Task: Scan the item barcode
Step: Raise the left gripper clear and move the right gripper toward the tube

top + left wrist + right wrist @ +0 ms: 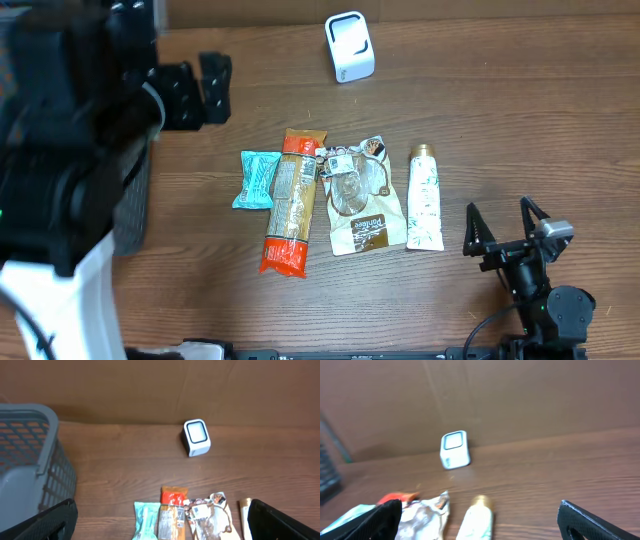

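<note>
A white barcode scanner (349, 47) stands at the back of the wooden table, also seen as the scanner (196, 437) and the scanner (454, 449). The items lie in a row mid-table: a teal packet (256, 180), a long orange and brown packet (290, 200), a white and brown printed pouch (360, 200) and a white tube with a gold cap (424, 197). My left gripper (198, 90) hangs open at the back left, apart from them. My right gripper (505, 235) stands open to the right of the tube, holding nothing. In the wrist views the left gripper (162, 525) and right gripper (485, 525) are empty.
A grey mesh basket (30, 460) stands at the left edge, partly under my left arm in the overhead view. A brown wall rises behind the scanner. Bare wood lies between the scanner and the row of items.
</note>
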`<state>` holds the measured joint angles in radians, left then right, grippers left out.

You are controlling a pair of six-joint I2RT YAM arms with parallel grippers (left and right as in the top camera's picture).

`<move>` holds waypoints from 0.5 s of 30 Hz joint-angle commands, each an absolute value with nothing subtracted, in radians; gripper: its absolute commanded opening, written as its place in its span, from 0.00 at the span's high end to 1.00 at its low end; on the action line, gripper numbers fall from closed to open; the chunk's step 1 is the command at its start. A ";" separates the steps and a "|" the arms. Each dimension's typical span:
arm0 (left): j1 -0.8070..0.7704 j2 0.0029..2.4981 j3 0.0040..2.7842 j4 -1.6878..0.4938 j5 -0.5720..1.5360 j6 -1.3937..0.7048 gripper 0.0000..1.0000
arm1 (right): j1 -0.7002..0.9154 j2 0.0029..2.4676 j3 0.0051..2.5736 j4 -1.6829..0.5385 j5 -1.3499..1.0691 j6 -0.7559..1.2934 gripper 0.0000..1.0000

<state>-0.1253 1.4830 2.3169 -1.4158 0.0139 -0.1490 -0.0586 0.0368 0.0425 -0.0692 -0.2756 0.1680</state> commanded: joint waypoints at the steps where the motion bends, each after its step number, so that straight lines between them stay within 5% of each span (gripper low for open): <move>1: -0.128 1.481 2.317 -1.418 0.000 -0.127 0.00 | -0.063 0.127 0.199 -0.071 -0.365 0.190 0.00; 15: -0.128 1.499 2.316 -1.418 0.000 -0.127 0.00 | 0.048 1.145 1.147 -0.874 -0.416 0.014 0.00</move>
<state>-0.1253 1.4914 2.3157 -1.4197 0.0101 -0.1486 -0.0093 1.0134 1.0336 -0.8009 -0.4641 0.0765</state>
